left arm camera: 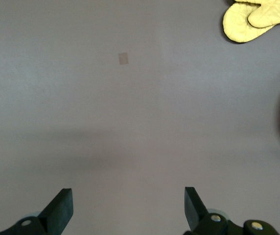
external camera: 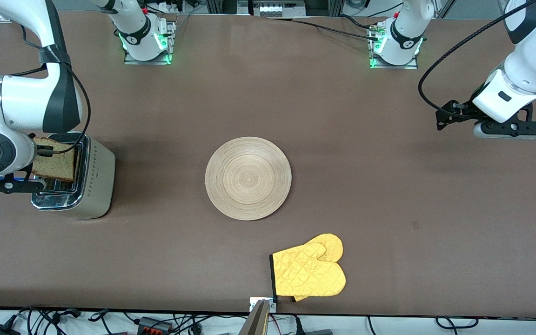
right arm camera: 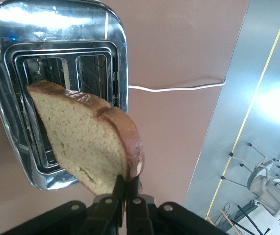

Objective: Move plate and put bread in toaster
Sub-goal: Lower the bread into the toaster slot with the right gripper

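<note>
Here the right gripper (right arm camera: 125, 188) hung over the toaster (external camera: 75, 179), its fingers pinched tight on one crust edge of the bread (external camera: 54, 164), so that the slice hung slanted above the dark slots, its broad face turned up, and had not yet entered either of them. In the right wrist view the bread (right arm camera: 83, 142) sat tilted across the toaster (right arm camera: 57, 88), its lower corner over the slot openings, and the white power cord (right arm camera: 179, 88) trailed away over the table (external camera: 342, 116). The toaster stood at the right arm's end of the table. The plate (external camera: 248, 177) lay flat and bare near the table's middle, well apart from the toaster. A pair of yellow oven mitts (external camera: 309, 272) lay nearer to the front camera than the plate. The left gripper (left arm camera: 128, 208) waited over bare table at the left arm's end, its fingers spread wide and holding nothing.

Judged from its look, the bread was light, soft and easily crushed or torn, so a hold on the firmer crust, as shown, seemed the soundest; a slice held by one edge could sag or swing, and probably needed squaring to a slot before being lowered. The plate appeared stiff, light and smooth, with a thin rim lying close to the table, best pinched at the rim.
</note>
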You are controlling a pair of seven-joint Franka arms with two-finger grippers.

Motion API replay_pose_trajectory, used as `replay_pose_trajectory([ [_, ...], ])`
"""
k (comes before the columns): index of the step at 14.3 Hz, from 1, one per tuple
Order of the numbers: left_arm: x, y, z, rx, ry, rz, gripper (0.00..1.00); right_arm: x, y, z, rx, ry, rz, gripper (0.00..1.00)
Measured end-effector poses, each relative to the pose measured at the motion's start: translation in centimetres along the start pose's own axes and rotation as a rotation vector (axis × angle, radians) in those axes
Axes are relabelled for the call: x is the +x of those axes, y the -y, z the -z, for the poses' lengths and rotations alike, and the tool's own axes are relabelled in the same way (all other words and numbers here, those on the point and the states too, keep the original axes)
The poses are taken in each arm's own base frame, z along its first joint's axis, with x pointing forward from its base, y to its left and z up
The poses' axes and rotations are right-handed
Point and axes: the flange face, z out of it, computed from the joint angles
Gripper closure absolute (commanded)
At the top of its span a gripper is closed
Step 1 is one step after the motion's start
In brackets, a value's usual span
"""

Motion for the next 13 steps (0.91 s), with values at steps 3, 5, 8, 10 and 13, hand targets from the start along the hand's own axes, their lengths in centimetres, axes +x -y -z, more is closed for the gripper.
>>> replay_pose_trajectory([
  [3, 0.1, -0.1, 0.1, -0.007, -0.005, 0.005, 0.0, 0.1, 0.3, 0.3, -0.002, -0.014, -0.006, 1.0],
  [5, 0.1, -0.1, 0.1, -0.007, -0.005, 0.006, 0.0, -0.2, 0.5, 1.3, -0.004, -0.032, -0.005, 1.0],
  [8, 0.0, -0.1, 0.0, -0.007, -0.003, 0.007, 0.0, -0.7, 0.7, 2.0, -0.003, -0.038, -0.033, 1.0],
  [10, 0.0, -0.1, -0.1, -0.007, -0.001, 0.007, 0.0, -1.0, 0.6, 1.8, -0.006, -0.014, -0.04, 1.0],
  [13, 0.0, -0.1, -0.2, -0.007, 0.001, 0.006, 0.0, -1.1, 0.6, 1.8, -0.006, -0.01, -0.042, 1.0],
])
